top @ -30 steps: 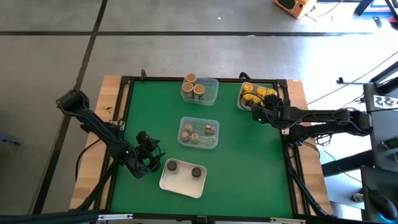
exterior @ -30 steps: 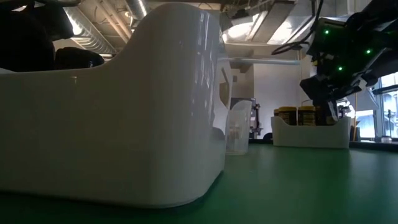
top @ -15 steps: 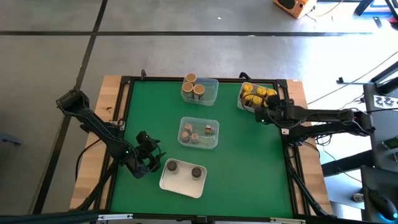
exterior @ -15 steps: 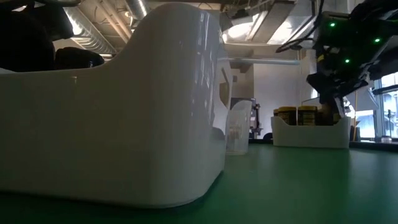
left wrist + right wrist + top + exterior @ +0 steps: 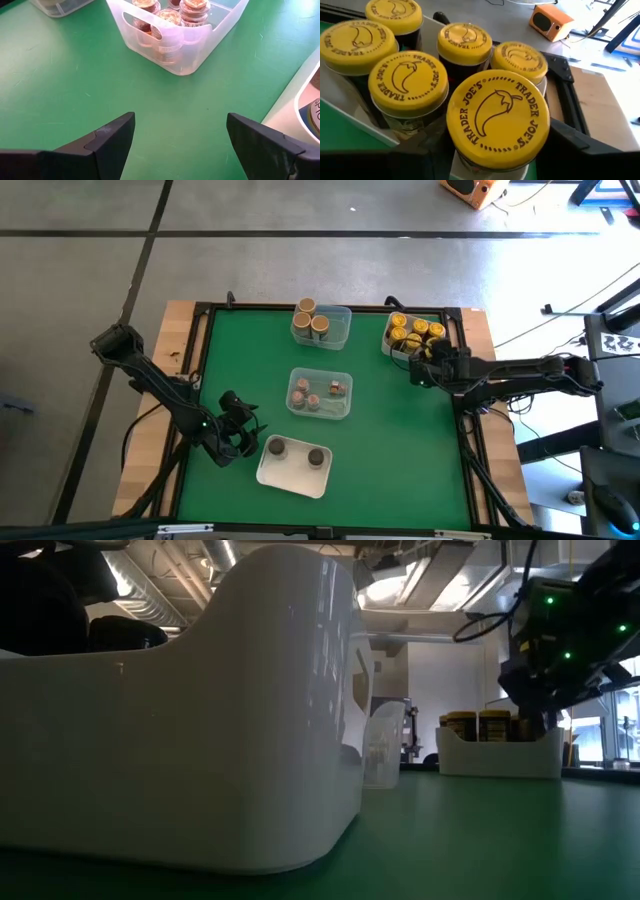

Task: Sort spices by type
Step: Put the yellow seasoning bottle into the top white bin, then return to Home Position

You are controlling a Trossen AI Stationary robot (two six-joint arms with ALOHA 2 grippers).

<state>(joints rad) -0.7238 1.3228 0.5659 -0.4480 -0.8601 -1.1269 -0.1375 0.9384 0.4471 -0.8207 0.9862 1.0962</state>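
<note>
Several yellow-lidded spices (image 5: 400,326) stand in a white tray (image 5: 388,346) at the table's far right. My right gripper (image 5: 422,367) (image 5: 535,705) is at that tray's near side, shut on one more yellow-lidded jar (image 5: 497,117). Tan-topped jars (image 5: 305,307) stand in a clear tray (image 5: 338,330) at the far middle. Brown-topped jars (image 5: 298,392) are in the centre clear tray (image 5: 322,414). Two dark-grey-topped jars (image 5: 274,447) sit in the near white tray (image 5: 290,478). My left gripper (image 5: 244,428) (image 5: 180,132) is open over bare mat, just left of that tray. My right gripper has the yellow-lidded jar between its two fingers (image 5: 575,150), which stand on either side of the jar's body (image 5: 485,167) below the lid. The wide lid hides the contact itself. The jar is tilted; whether its base rests on anything does not show.
Bare green mat lies between the trays and along the table's right and near sides. A black frame (image 5: 470,440) edges the mat. In the low view the near white tray (image 5: 180,740) blocks most of the table.
My right gripper has shifted a little toward the table's near edge at the near side of the yellow-jar tray, rolling slightly. My left arm has kept still.
</note>
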